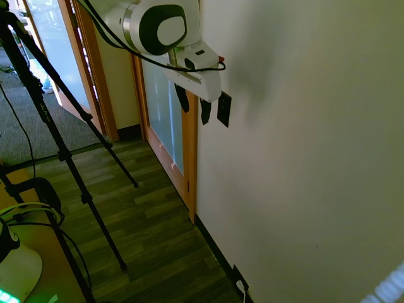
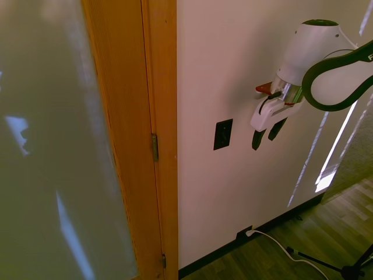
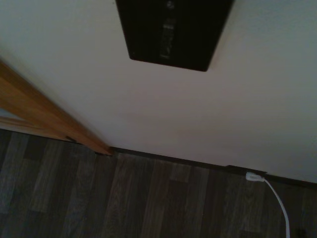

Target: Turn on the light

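On the wall: switch [image 2: 223,134] sits just beside the door frame [image 2: 158,134], at tool height.
Tool [image 2: 265,135]: fingers apart, gripping nothing, hanging near the switch, not touching.
Why there: lined up, I'd say, for a fingertip push.
Below: outlet [image 3: 237,169] with white plug [image 3: 254,176] at the baseboard.

No writing, label, brand or number can be read anywhere. The black switch plate [image 3: 173,32] shows only blurred pale marks down its middle in the wrist view, too soft to read, and its face is plain dark in both exterior views.
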{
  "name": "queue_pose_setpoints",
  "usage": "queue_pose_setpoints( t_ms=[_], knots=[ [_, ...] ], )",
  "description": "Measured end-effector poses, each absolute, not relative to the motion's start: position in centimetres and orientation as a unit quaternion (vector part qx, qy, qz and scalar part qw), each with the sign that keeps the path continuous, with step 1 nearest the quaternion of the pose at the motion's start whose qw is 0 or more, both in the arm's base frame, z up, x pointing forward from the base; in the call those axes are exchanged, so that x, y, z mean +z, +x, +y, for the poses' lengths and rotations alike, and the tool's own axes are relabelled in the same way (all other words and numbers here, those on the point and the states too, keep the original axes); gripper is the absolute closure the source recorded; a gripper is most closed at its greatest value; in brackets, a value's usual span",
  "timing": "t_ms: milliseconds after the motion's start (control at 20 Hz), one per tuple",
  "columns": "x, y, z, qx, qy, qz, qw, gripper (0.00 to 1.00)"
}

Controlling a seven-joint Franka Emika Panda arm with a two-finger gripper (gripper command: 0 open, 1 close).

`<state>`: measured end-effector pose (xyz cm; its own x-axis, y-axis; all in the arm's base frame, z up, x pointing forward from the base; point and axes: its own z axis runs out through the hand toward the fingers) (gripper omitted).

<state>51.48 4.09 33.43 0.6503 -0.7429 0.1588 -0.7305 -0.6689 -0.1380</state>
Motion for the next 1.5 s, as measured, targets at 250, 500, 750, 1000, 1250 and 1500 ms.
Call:
queue_pose_setpoints(
  t_ms=[250, 500, 750, 1000, 1250, 1500],
  knots=[
    [33.6, 52.1, 6.0, -0.127, -0.909, 0.394, 0.041, 0.0],
    [30.8, 53.0, 7.6, -0.158, -0.896, 0.412, 0.048, 0.0],
    [28.3, 55.2, 8.1, -0.181, -0.883, 0.43, 0.053, 0.0],
    [27.0, 57.4, 7.9, -0.192, -0.874, 0.441, 0.061, 0.0],
    [27.4, 58.5, 7.5, -0.201, -0.871, 0.444, 0.064, 0.0],
    [27.6, 59.4, 7.1, -0.205, -0.867, 0.449, 0.066, 1.0]
  ],
)
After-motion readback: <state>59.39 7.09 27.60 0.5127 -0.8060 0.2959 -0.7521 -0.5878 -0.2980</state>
